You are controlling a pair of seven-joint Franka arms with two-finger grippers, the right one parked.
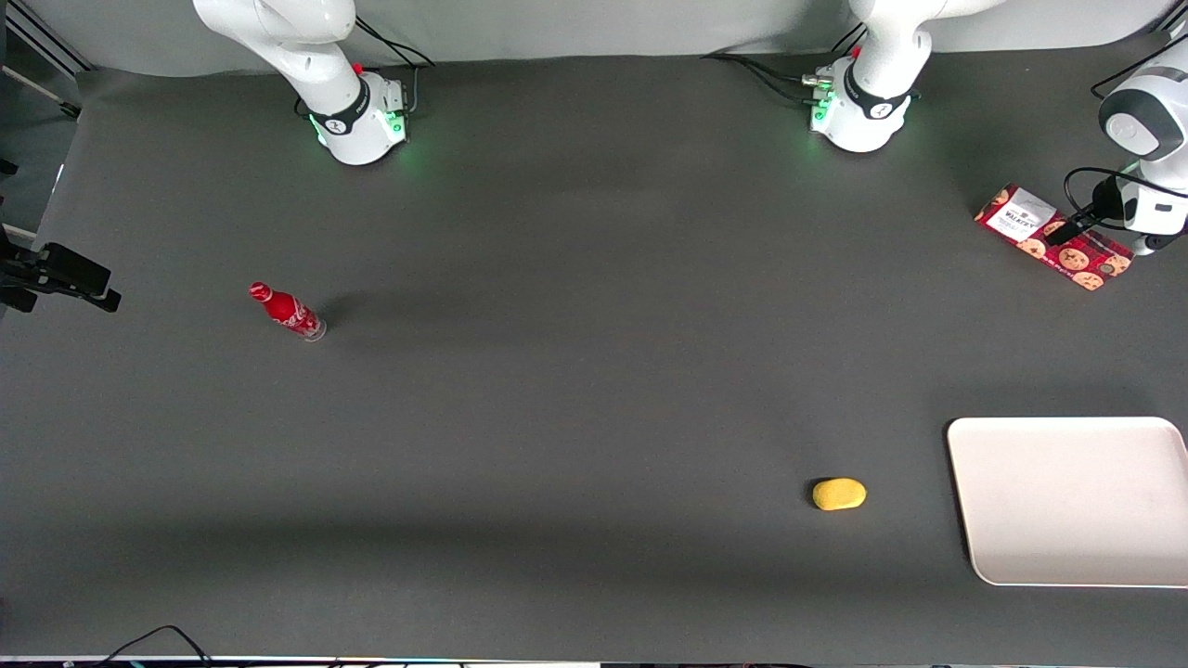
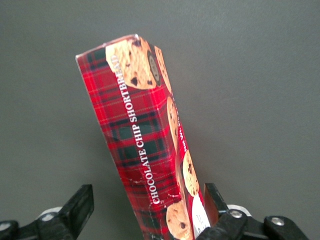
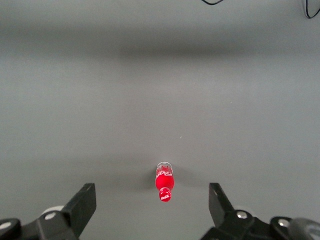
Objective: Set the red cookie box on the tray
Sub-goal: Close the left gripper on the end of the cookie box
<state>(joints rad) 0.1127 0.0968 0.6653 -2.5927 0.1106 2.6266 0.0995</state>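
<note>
Now, red bottle [image 1: 287, 312]: you'll find it toward the parked arm's end of the dark table [image 1: 594, 371], alone, well apart from everything else.
Yellow lump [image 1: 839, 494]: small oval, lying on the table just beside the tray and nearer to the front camera than the bottle.
Tray [image 1: 1067, 501]: off-white, flat on the table at the working arm's end, close to the front camera's edge.
Red cookie box [image 1: 1044, 236]: lies at the working arm's end, farther from the front camera than the tray and well apart from it. Your wrist view shows its tartan side lettered "CHOCOLATE CHIP SHORTBREAD" [image 2: 145, 145].
Gripper [image 1: 1086, 232]: at about the middle of the box's length. Fingers apart and straddling it [image 2: 147, 195]; one fingertip [image 2: 80, 205] stands clear of the cardboard, the other [image 2: 215, 197] sits right against it.
</note>
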